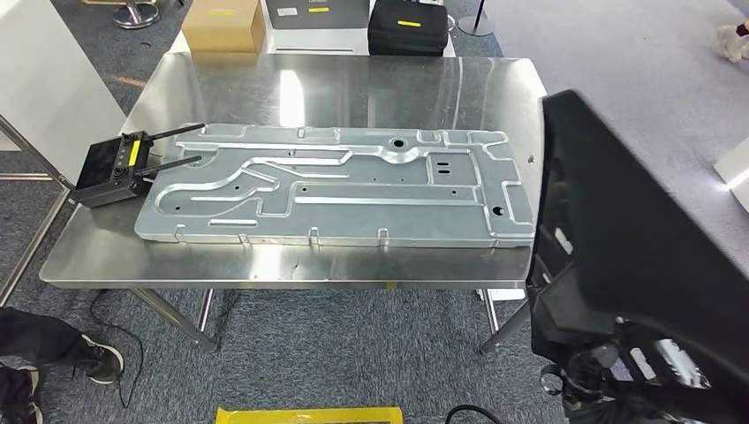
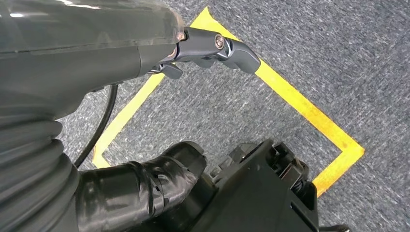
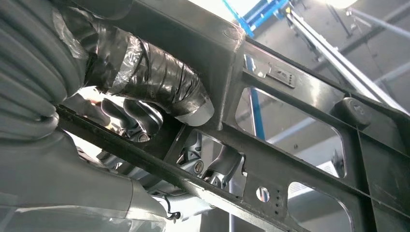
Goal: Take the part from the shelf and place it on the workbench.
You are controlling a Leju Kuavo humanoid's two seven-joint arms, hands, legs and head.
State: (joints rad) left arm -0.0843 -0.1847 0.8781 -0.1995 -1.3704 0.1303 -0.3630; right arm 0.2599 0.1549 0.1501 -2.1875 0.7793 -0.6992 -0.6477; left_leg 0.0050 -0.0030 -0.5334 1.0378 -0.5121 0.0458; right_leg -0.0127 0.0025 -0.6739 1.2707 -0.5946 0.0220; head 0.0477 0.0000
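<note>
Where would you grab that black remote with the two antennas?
Probably the remote by its boxy body, across its sides, coming from the workbench's left edge: the thin antennas stick out the other way, over the metal panel.
</note>
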